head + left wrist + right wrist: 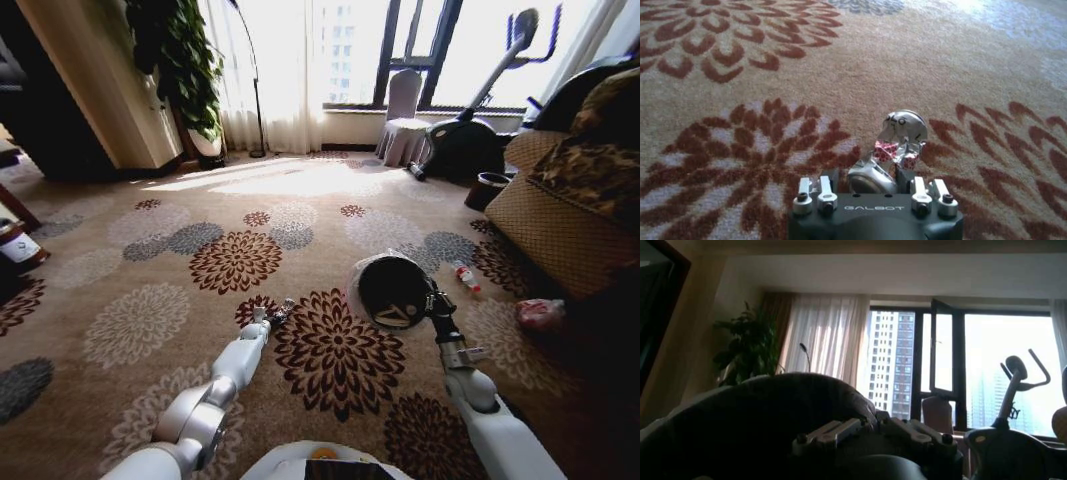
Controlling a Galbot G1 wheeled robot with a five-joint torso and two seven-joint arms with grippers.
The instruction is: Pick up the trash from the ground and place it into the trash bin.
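Left gripper [888,160] is closing on a small crinkled silvery foil wrapper with red-and-white print [899,137], on the brown floral carpet [740,100]; in the head view the left gripper [272,315] sits low over a dark red flower, left of the bin. The wrapper looks feather-light, thin, soft and crushable, probably a bit slick, so a pinch across a bunched fold seems the safe hold; it should drop freely once let go.

Right gripper [432,297] holds the small round black trash bin with a pale translucent liner over its rim [392,291] by the rim, tilted so its mouth faces the robot, lifted off the carpet. In the right wrist view the right gripper [873,432] has its fingers closed over the bin's dark edge, the liner-wrapped bin wall [760,415] bulging close to the camera. The bin looks light and stiff, but the liner film under the fingers could slip.

More trash lies on the carpet to the right: a small clear bottle with a red cap [465,275] just beyond the bin, and a crumpled pink bag [541,313] at the foot of the tan woven sofa [560,230]. Bottle looks rigid, round and may roll; take it across the body. Bag looks soft; pinch a fold.
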